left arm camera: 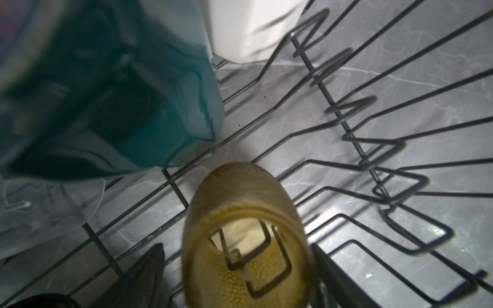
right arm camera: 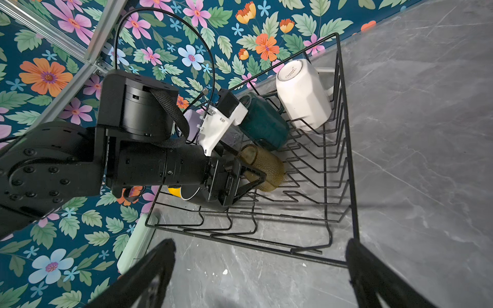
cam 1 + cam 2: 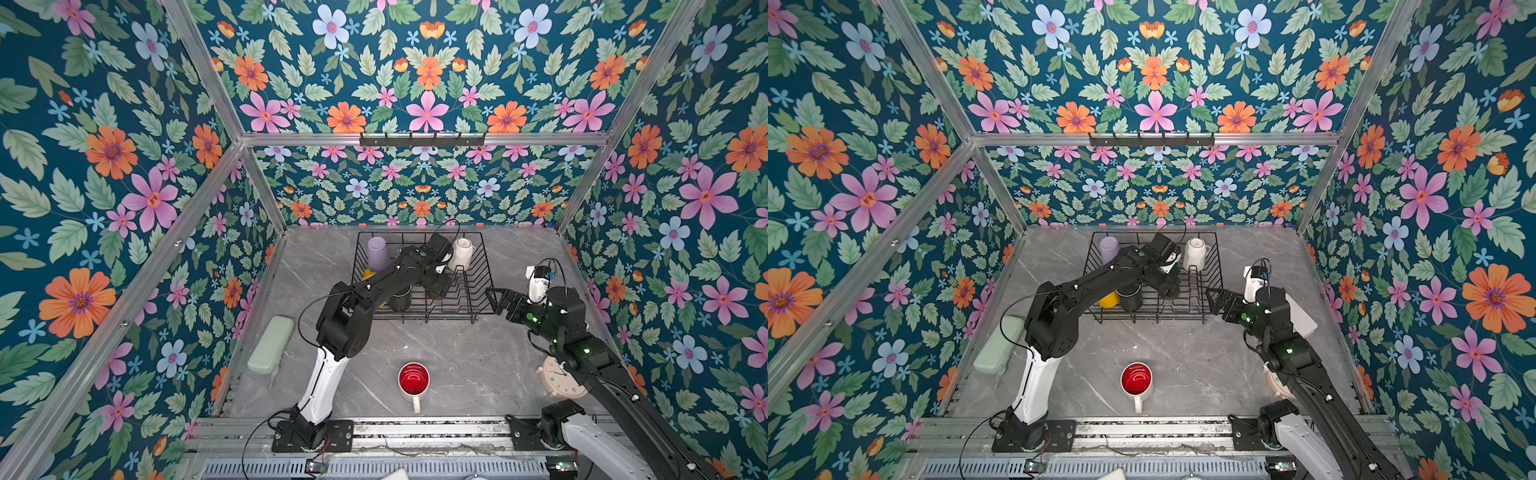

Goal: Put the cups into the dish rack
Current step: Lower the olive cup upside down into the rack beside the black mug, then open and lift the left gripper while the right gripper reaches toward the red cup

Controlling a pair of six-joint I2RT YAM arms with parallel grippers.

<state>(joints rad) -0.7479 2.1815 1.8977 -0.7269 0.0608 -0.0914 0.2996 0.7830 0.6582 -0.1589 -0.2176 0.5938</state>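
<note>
Currently, the dish rack (image 3: 478,282) is seen at the far middle of the grey marble table (image 3: 457,365). The left end effector (image 2: 252,165) is extended into it, and its fingers are spread to either side of the olive glass (image 2: 266,170), which is mouth down and leaning in the rack, over the plate prongs (image 2: 306,160). In the left wrist view a gap is seen between one finger (image 1: 149,266) and the glass; whether the other finger touches it cannot be told.

The teal mug (image 2: 262,122) is set mouth down and leaning, just beside the glass. The white faceted mug (image 3: 461,251) is inverted in the rack's far right corner, and the lilac tumbler (image 3: 378,251) in its far left corner. The black mug (image 3: 1130,300) and the yellow mug (image 3: 1108,300) are found at the rack's near left, partly hidden under the left arm (image 3: 1084,286). What is probably the clear glass (image 1: 40,213) is glimpsed, blurred, next to the teal mug.

The red-lined white mug (image 3: 414,379) is seen upright on the table, well apart from the rack and near the front edge. The right end effector (image 3: 500,299) is held wide apart and empty, just beside the rack's near right corner.
</note>
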